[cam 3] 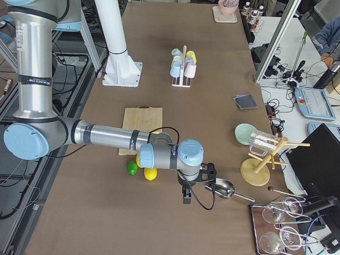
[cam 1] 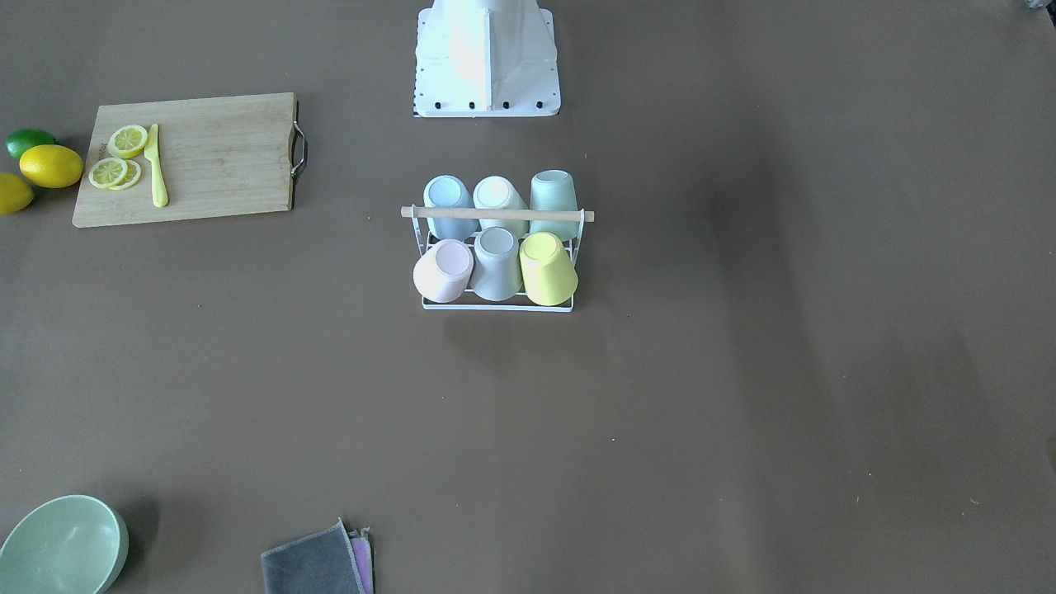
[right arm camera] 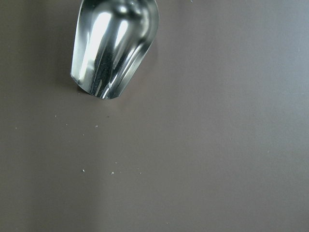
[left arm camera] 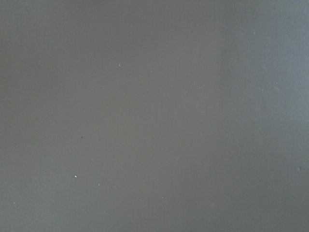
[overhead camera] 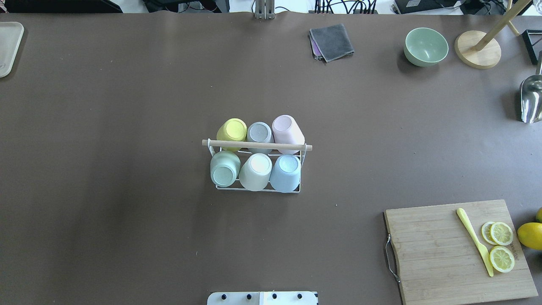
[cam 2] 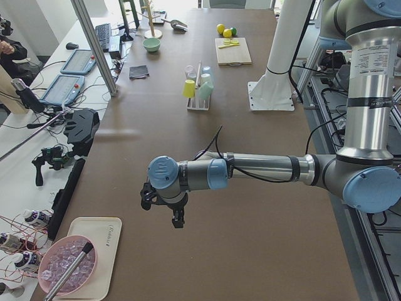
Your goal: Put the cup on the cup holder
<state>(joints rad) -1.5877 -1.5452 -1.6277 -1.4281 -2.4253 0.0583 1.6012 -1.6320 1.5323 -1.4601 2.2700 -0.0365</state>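
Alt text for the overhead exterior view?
White wire cup holder at table centre carries six upturned pastel cups, three each side of its wooden rod. Cutting board with lemon slices lower right; green bowl and grey cloth at top.

Six cups (overhead camera: 255, 170) on cup holder (overhead camera: 256, 145) mid-table, cutting board (overhead camera: 440, 250) at robot's right

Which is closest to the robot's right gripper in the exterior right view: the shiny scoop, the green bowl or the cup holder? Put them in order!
Starting from the right gripper:
1. Metal scoop: right beside the gripper.
2. Green bowl: farther along the table, towards the operators' edge.
3. Cup holder: farthest, in the middle of the table, full of cups.
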